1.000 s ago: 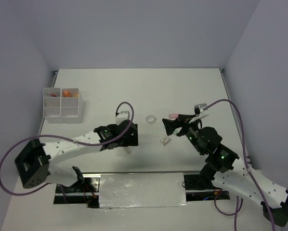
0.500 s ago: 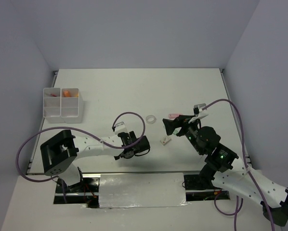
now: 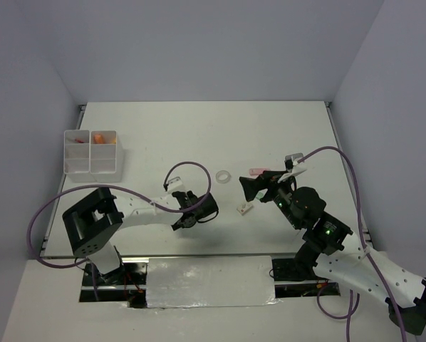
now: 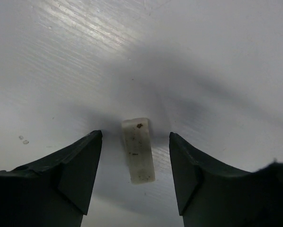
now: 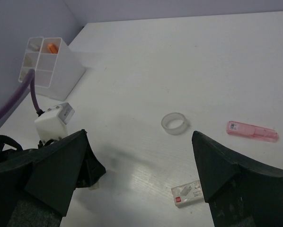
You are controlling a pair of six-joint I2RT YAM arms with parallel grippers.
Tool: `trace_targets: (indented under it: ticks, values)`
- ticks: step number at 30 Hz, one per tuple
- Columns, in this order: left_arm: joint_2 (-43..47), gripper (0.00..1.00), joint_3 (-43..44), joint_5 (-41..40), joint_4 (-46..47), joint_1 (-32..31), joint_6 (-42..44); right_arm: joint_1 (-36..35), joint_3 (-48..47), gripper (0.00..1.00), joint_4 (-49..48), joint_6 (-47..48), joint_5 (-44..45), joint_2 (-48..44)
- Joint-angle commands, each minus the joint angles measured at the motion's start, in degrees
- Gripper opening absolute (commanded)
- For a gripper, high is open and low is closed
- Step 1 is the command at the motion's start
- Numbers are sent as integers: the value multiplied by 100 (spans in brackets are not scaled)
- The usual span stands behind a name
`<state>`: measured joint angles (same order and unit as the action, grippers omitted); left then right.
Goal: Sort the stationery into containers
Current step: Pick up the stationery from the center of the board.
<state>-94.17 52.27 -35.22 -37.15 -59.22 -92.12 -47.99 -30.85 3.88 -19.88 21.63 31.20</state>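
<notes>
1. The container (image 3: 90,152), a white translucent box of six compartments, stands at the far left of the table. An orange marker (image 3: 99,137) shows in one compartment, so the sorting is partly done.
2. The left gripper (image 3: 186,219) is low over the table, well right of the container and nearer the arm bases. Its jaws stand part open and hold nothing; they straddle a small eraser (image 4: 138,151) with a gap on each side. The step in hand looks like the pick-up of that eraser. Next, the jaws must pinch its long sides squarely, then lift and carry it leftward to the container.
3. The right gripper (image 3: 250,187), farther right of the container, hovers spread wide and empty.
4. Farthest right of the container lies a pink marker (image 5: 252,131), with a clear tape ring (image 5: 174,123) and a labelled eraser (image 5: 189,193) nearer it.
5. The straddled eraser is a pale, speckled block lying flat.
</notes>
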Motion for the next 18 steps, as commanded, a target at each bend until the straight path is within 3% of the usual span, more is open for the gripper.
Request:
trace_targets:
  ticks: [1, 3, 4, 7, 10, 13, 16, 18]
  values:
    - [-189, 65, -191, 472, 462, -19, 176, 26, -79, 100, -159, 63, -1, -9]
    - [-198, 55, -270, 639, 567, -19, 264, 26, -79, 100, -151, 63, 17, -26]
    - [-189, 43, -322, 700, 577, -28, 264, 26, -70, 100, -168, 72, 26, -35]
    - [-40, 20, -428, 718, 481, -28, 238, 35, -70, 100, -168, 72, 26, -44]
    - [258, 4, -455, 535, 192, -11, 185, 35, -70, 100, -168, 72, 17, -35]
    - [697, 0, -420, 253, -125, 383, 307, 26, -79, 100, -177, 72, 8, -9]
    - [1496, 0, -420, 147, -22, 1498, 1053, 35, -88, 100, -177, 72, -9, 18]
    - [2216, 0, -332, 69, 190, 2631, 1625, 35, -97, 100, -160, 81, -1, 35]
